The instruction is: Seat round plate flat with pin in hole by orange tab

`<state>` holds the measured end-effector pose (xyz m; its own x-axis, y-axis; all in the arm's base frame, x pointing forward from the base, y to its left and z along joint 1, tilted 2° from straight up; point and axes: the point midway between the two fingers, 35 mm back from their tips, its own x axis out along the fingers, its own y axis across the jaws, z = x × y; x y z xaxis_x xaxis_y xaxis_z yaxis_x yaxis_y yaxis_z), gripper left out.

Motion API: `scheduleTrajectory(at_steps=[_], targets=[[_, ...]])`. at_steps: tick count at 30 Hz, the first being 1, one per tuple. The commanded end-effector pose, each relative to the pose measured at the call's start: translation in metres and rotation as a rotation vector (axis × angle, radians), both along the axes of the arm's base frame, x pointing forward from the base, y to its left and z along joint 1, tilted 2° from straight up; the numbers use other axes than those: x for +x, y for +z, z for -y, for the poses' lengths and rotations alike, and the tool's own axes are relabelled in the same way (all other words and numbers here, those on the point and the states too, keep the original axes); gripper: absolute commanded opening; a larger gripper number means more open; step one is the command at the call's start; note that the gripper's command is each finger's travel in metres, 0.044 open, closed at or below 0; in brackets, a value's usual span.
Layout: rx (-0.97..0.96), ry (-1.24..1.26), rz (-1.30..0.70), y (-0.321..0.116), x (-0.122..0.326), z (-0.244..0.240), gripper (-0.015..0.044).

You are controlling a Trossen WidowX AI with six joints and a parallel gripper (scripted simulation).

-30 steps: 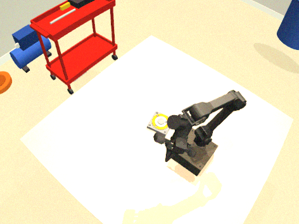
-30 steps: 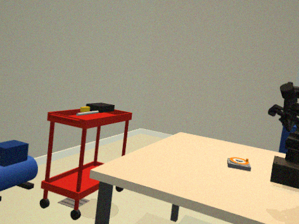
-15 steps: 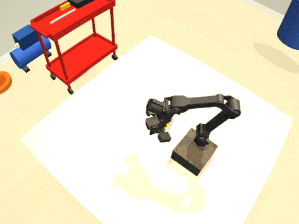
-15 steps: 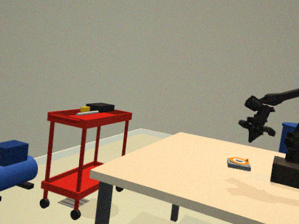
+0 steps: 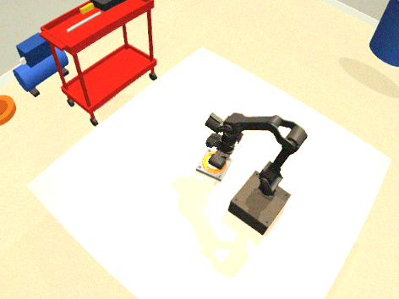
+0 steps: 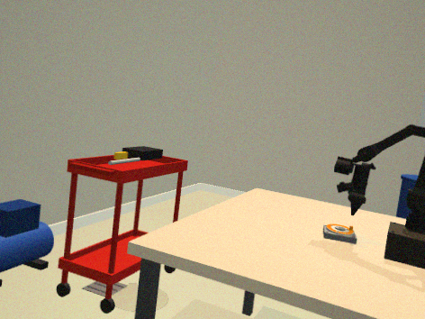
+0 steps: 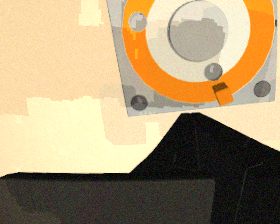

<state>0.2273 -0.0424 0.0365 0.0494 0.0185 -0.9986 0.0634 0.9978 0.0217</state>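
Note:
The round plate [image 5: 207,165] [image 6: 330,227] [image 7: 142,62], an orange ring around a pale middle, sits on the square grey base [image 5: 203,171] [image 6: 339,237] [image 7: 131,88]. The grey post [image 7: 198,31] shows in its middle. The orange tab [image 6: 351,228] [image 7: 222,94] is at the plate's near edge in the wrist view. Beside it is a round grey hole [image 7: 213,71]; whether the pin is in it I cannot tell. A pale round spot [image 7: 137,21] shows at the ring's left. The plate's tilt is unclear. My gripper [image 5: 217,161] [image 6: 353,214] [image 7: 189,122] is shut and empty, above the base's tab side, not touching.
The arm's dark mounting block [image 5: 254,203] [image 6: 401,244] stands on the table [image 5: 127,191] [image 6: 225,231] near the base. Off the table are a red cart [image 5: 114,77] [image 6: 114,267], a blue compressor [image 5: 42,68] [image 6: 22,244] and a blue drum [image 5: 386,35].

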Motion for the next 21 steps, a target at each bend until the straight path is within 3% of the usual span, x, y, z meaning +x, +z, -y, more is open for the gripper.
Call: scheduleTrajectory(at_steps=[1,21], targets=[[-0.013,-0.132,-0.064,-0.012,-0.014,0.016,0.0000],[-0.012,-0.132,-0.064,-0.060,-0.015,0.014,0.0000]])
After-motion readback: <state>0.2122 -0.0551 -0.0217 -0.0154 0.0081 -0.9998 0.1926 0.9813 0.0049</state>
